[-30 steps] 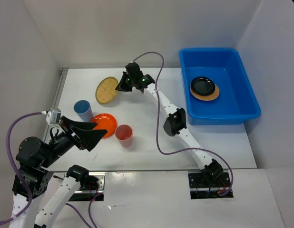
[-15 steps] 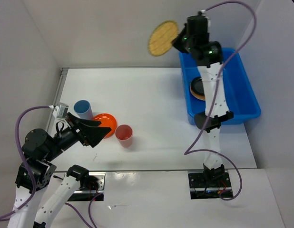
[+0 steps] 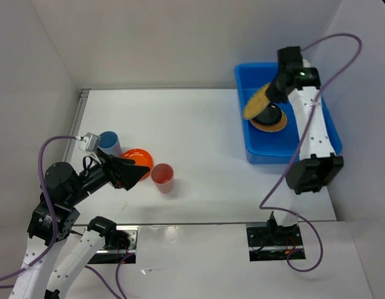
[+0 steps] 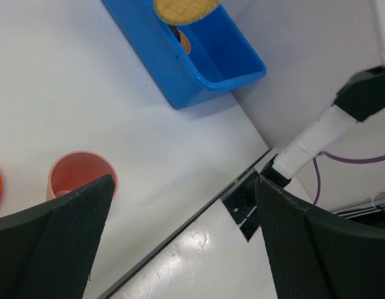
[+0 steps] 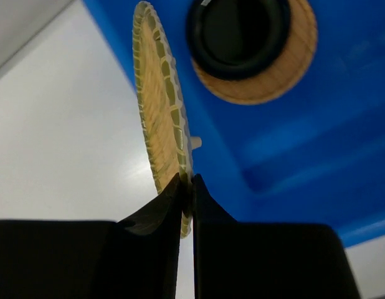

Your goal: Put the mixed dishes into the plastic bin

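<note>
My right gripper [image 3: 275,92] [image 5: 187,184] is shut on the rim of a tan woven plate [image 3: 255,103] [image 5: 160,106], held on edge above the left side of the blue plastic bin [image 3: 292,153] [image 5: 304,156]. Inside the bin a black plate [image 3: 271,113] [image 5: 237,34] lies on another tan plate [image 3: 267,126] [image 5: 276,81]. On the table at the left stand a blue cup [image 3: 109,142] and a pink cup [image 3: 162,177] [image 4: 80,177], with an orange plate [image 3: 138,159] between them. My left gripper [image 3: 137,175] [image 4: 183,237] hovers open over the orange plate's near edge, holding nothing.
White walls close in the table on the left, back and right. The bin [image 4: 199,68] sits against the right wall. The arm bases and a dark seam run along the table's near edge [image 4: 199,215].
The right arm has swung the tan woven plate from the table's back left, up high, and down over the bin. The left arm has shifted slightly right, its gripper still open.
</note>
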`<state>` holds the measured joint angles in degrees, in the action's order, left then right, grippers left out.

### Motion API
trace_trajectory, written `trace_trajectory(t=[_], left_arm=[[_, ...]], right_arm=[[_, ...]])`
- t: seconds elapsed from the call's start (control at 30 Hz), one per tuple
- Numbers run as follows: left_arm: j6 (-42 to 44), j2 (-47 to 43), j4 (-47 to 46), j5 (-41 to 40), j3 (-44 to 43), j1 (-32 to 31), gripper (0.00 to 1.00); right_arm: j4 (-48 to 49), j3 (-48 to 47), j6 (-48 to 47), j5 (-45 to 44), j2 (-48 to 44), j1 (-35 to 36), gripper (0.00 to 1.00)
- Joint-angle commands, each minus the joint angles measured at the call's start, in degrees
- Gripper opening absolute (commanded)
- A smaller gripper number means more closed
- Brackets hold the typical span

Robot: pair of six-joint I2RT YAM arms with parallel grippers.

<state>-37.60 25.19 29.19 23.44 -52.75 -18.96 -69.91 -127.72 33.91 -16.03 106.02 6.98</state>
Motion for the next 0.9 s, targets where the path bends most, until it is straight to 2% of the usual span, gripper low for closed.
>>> trace_trajectory(t=[0.0,0.03,0.13,0.3,0.43,0.57,0.77,0.87], left_arm=[[1.0,0.0,-1.9,0.7,0.6,-0.2,1.00],[1.0,-0.5,-2.4,0.7,1.4,-0.2,1.00],[0.5,-0.5,-3.0,1.4,2.0,-0.2,1.00],[1.6,0.1,-1.8,0.7,2.0,-0.2,1.00],[2.1,-0.4,-1.2,-0.9,3.4,-0.2,1.00],[3.9,1.7,0.7,-2.2,3.9,-0.2,1.00],[5.0,2.2,2.6,-5.0,3.4,-0.2,1.00],[6.7,5.6,3.7,-5.0,2.8,-0.2,1.00]], right_arm=[[13.3,12.0,-4.0,8.1,-15.2,-9.6,0.01],[18.7,20.0,-4.6,11.0,-17.3,-14.6,0.01],[26.6,32.0,-4.6,20.3,-22.2,-21.6,0.01],[38.4,47.1,-1.7,33.0,-23.3,-30.4,0.01],[45.4,51.9,-0.2,41.8,-18.3,-34.1,0.01],[51.6,53.5,0.3,41.3,-14.8,-34.8,0.01],[55.0,53.5,2.9,40.6,-9.2,-34.1,0.01],[57.4,55.0,4.1,39.2,-7.8,-33.6,0.01]])
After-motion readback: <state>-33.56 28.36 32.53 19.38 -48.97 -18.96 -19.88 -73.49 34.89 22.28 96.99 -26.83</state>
